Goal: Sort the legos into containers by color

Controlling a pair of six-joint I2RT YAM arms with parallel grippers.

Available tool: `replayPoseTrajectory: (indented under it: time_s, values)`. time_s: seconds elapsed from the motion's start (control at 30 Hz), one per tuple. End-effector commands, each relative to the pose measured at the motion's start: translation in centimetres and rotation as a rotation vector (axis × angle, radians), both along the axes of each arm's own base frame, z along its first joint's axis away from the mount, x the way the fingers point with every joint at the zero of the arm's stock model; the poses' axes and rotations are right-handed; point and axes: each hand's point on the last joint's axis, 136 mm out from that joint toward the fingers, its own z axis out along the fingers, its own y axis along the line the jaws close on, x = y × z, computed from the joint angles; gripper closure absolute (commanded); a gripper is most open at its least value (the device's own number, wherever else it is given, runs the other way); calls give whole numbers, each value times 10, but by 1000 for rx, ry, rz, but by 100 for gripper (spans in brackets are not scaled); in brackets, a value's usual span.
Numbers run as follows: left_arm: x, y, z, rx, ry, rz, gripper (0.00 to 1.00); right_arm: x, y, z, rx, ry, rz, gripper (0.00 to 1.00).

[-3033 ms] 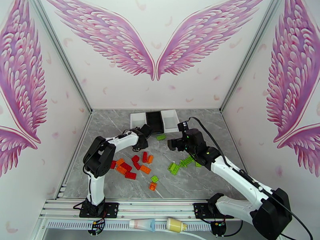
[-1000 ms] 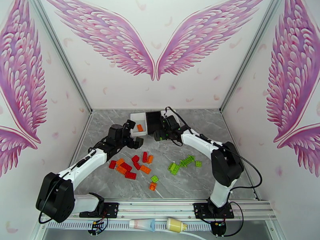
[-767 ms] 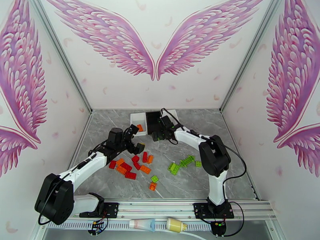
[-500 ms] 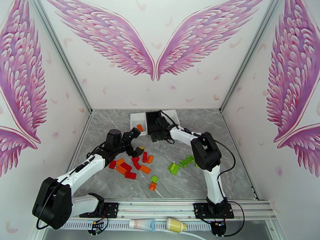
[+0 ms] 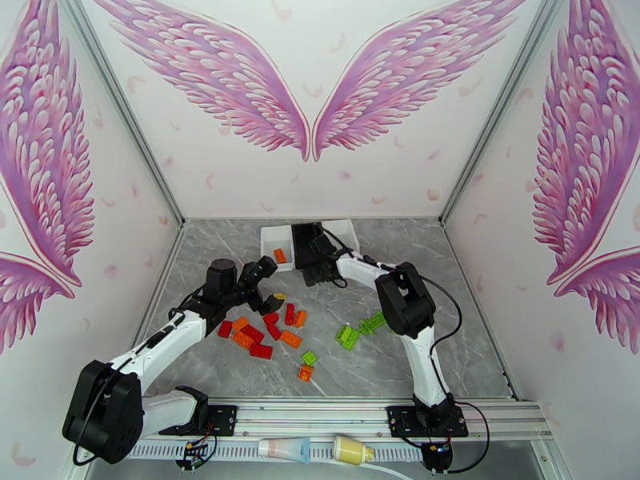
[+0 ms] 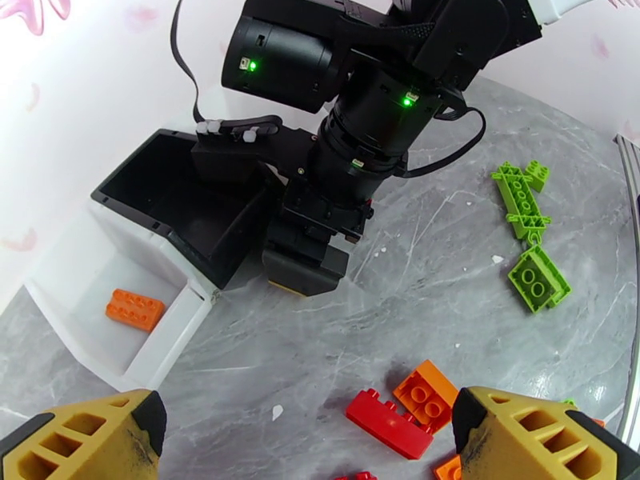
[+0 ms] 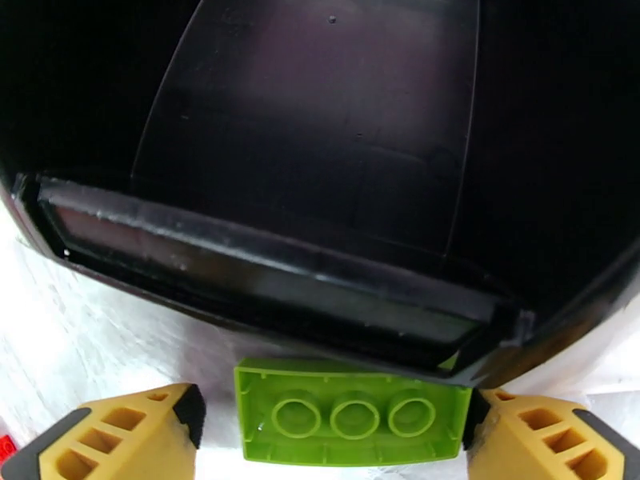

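The right gripper (image 7: 332,434) is set partly open around a green brick (image 7: 352,414). The brick is seen hollow side up, just beside the near wall of the black box (image 7: 320,154). It is touched by one fingertip, and a gap is left at the other.

The left gripper (image 6: 312,434) is held wide and empty above the red and orange bricks (image 5: 272,331).

The right arm is folded, elbow high, and reaches far and left. The left arm is folded, elbow high and out to the left, and reaches far and right.

Three joined boxes are counted, the black one between two white. One orange brick (image 6: 134,309) lies in the left white box (image 6: 164,338).

On the table (image 5: 464,346), about six red and five orange are counted, and at least four green bricks (image 5: 347,337).
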Motion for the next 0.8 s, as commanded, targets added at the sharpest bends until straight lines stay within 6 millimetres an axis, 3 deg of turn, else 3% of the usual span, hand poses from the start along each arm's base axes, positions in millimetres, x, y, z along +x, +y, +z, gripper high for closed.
replayPoseTrajectory:
  time_s: [0.0,0.1,0.43,0.63,0.77]
  values:
    - [-7,2,-1,-10,4,-8,1,3,-2,-5,0,18,-19,20]
    - [-7,2,1,-18,3,-7,1,0,-1,-5,7,23,-7,31]
    - [-5,-3,16,-52,-5,-19,1,-21,-7,11,15,34,34,37]
    - [-2,-7,27,-75,-9,-29,1,-40,-13,43,54,9,54,38]
    - [4,-12,33,-92,-8,-40,1,-33,-6,76,106,-50,53,38]
